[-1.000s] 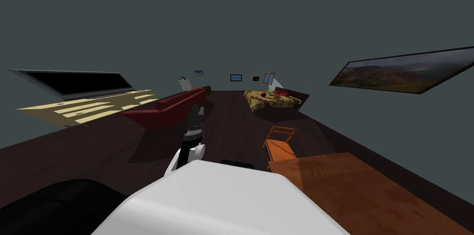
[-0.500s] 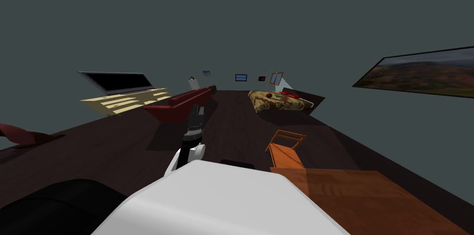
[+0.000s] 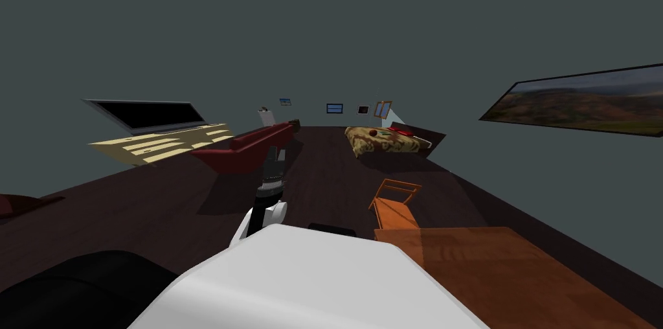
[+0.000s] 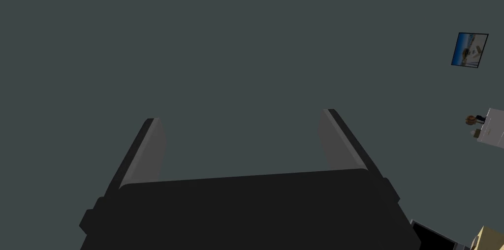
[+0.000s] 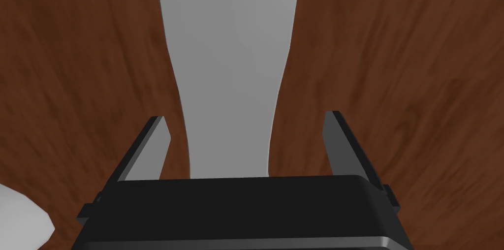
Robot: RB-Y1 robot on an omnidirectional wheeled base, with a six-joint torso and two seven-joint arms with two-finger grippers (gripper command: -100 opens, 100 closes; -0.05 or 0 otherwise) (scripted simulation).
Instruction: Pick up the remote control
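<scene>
Everything in the head view sits a little further left than half a second ago. The whole picture shares that slide, so the turn is mine, not the furniture's: I have swung slightly back to the right. The red sofa (image 3: 249,145) is no nearer than it was. I judge this as scanning the room, with no approach begun and the pick-up not yet started.

Where the remote control lies I cannot tell. The few small red things on the bed (image 3: 385,140), right of the sofa, are too small to name.

The left claw (image 4: 241,116) points at bare grey wall, its fingers spread wide with nothing between them. Its forearm (image 3: 272,173) rises just in front of the sofa's near end. The right claw (image 5: 246,116) is likewise spread and empty, over a brown wood-grain surface (image 5: 74,65).

Counted from the sofa:
- one sofa
- one television (image 3: 152,114) to its left, standing on one pale cabinet (image 3: 162,144)
- one dark red shape (image 3: 19,205) far to its left
- one white unit (image 3: 262,114) just beyond its far end
- four small wall frames (image 3: 334,109) beyond it
- one bed to its right
- one orange chair (image 3: 395,205) to its right and nearer me
- one wooden counter (image 3: 492,267) nearer again, beside the chair
- one long landscape picture (image 3: 576,102) on the wall far to its right
</scene>
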